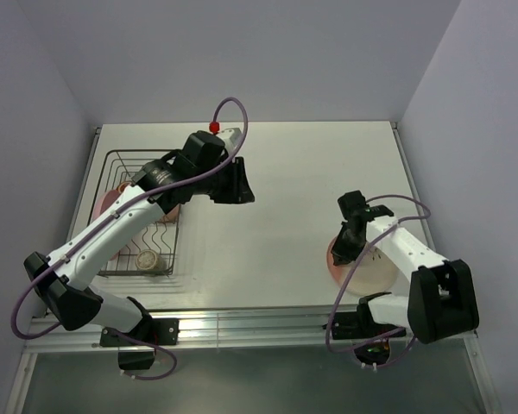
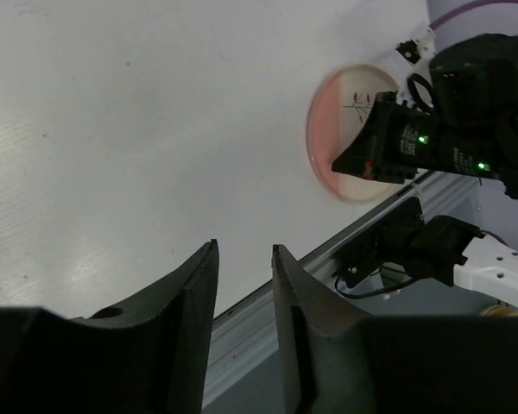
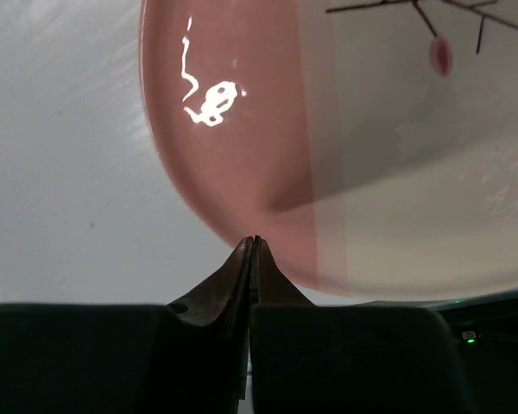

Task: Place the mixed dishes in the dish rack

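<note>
Closest in, the right end effector (image 3: 253,244) shows two dark wedge jaws pressed flat together, tips meeting right at the near rim of the pink-and-cream plate (image 3: 268,129). I see no rim between them, so I cannot say it has any hold. That plate lies flat on the white tabletop (image 1: 285,172) at the right, well apart from the dish rack (image 1: 121,159) at the far left.

To lift it well, I reckon the jaws should open and one tip work under the lip, since a shallow plate lying flush offers little to bite. Its glaze is glossy, with bright glare on the pink half. The cream half carries thin dark twig lines and a small red spot.

The left end effector (image 2: 243,248) hangs above the tabletop between rack and plate, jaws somewhat spread, holding nothing. The rack is thin grey wire, with a pink plate (image 1: 106,200) and a small speckled cup (image 1: 147,260) inside.
</note>
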### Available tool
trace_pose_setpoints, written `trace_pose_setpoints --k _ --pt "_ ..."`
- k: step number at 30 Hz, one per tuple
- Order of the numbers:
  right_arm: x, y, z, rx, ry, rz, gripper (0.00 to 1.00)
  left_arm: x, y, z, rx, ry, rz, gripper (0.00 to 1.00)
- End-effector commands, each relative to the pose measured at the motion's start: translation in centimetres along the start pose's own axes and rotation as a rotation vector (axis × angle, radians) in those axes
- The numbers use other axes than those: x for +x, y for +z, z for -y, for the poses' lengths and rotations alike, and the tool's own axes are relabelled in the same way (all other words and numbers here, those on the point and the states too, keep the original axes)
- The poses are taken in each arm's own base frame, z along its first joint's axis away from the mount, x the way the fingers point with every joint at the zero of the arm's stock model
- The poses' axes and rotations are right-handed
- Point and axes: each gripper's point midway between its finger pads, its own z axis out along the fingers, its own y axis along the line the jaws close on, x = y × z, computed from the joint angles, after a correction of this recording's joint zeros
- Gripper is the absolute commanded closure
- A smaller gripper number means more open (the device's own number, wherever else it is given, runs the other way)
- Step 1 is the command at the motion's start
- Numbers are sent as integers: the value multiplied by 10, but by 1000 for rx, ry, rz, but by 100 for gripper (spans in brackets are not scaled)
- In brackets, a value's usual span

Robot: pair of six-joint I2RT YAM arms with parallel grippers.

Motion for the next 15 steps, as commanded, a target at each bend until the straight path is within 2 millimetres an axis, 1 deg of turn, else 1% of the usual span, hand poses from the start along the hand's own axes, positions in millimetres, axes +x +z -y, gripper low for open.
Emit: trace_pose_setpoints --k 1,4,5,7,8,11,13,14,15 --pt "-21 11 4 50 5 76 100 4 9 18 104 -11 -23 65" --pt "-21 25 6 97 2 37 100 13 16 16 111 -16 -56 63" --pt "-21 28 3 95 2 30 100 15 17 15 113 -16 -65 59" --pt "-20 37 2 108 4 3 100 19 20 14 116 -12 -76 54" --pt "-19 40 -1 95 6 -7 100 21 21 13 118 -11 -81 47" --pt "-14 49 -9 83 -5 -36 100 26 24 11 121 -11 -90 36" --pt "-13 51 -17 81 -19 -46 100 32 29 11 133 -12 -114 35" --pt "-12 50 -26 70 -35 -39 100 35 31 11 137 -14 -126 35" --pt "-11 51 -30 68 -44 -41 100 39 36 10 139 -16 -149 35"
